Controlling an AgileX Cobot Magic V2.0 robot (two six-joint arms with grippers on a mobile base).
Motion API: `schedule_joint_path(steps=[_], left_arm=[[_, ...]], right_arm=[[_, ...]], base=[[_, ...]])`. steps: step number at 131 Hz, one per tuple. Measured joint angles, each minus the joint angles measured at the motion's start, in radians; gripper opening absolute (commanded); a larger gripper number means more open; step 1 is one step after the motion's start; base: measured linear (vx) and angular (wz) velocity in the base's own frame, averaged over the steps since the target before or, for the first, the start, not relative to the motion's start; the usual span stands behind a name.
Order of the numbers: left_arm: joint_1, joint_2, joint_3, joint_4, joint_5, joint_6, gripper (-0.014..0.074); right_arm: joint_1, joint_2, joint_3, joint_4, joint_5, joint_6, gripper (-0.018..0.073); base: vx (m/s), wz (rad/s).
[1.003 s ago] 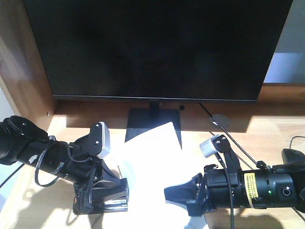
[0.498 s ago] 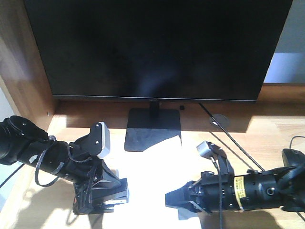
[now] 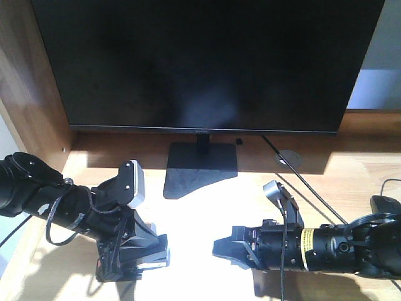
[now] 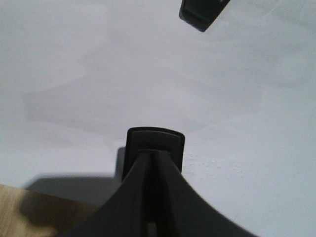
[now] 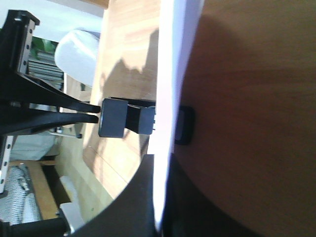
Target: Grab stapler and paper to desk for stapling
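Observation:
The white paper (image 3: 194, 213) lies glaring in sunlight on the light wood desk (image 3: 351, 175), between my two grippers. My right gripper (image 3: 219, 248) is shut on the paper's right edge. In the right wrist view the sheet (image 5: 170, 59) runs edge-on between the right gripper's (image 5: 167, 123) fingertips. My left gripper (image 3: 164, 251) is shut on the black stapler at the paper's left edge. The left gripper also shows in the right wrist view (image 5: 116, 118). A right finger (image 4: 200, 15) shows at the top of the left wrist view. The stapler is in view.
A large black monitor (image 3: 200, 63) stands at the back on a black base (image 3: 200, 166). A cable (image 3: 307, 188) runs from a round grommet (image 3: 289, 158) towards my right arm. A black mouse (image 3: 383, 205) sits at the right edge. A wooden side panel (image 3: 31, 94) rises on the left.
The paper's far corner, raised in front of the monitor base, has come down and most of the base shows. My right arm rolled and shifted slightly left. The left arm has not moved.

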Motion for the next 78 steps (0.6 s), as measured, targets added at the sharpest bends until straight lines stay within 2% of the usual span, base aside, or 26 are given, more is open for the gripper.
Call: schedule_joint_path(steps=[18, 78], left_arm=[[0.0, 0.0, 0.0, 0.0, 0.0, 0.0, -0.0006], [0.0, 0.0, 0.0, 0.0, 0.0, 0.0, -0.0006]], right_arm=[[0.0, 0.042, -0.001, 0.029, -0.035, -0.018, -0.0003], [0.0, 0.095, -0.002, 0.03, -0.101, -0.061, -0.0003]], base=[[0.0, 0.0], [0.0, 0.0]])
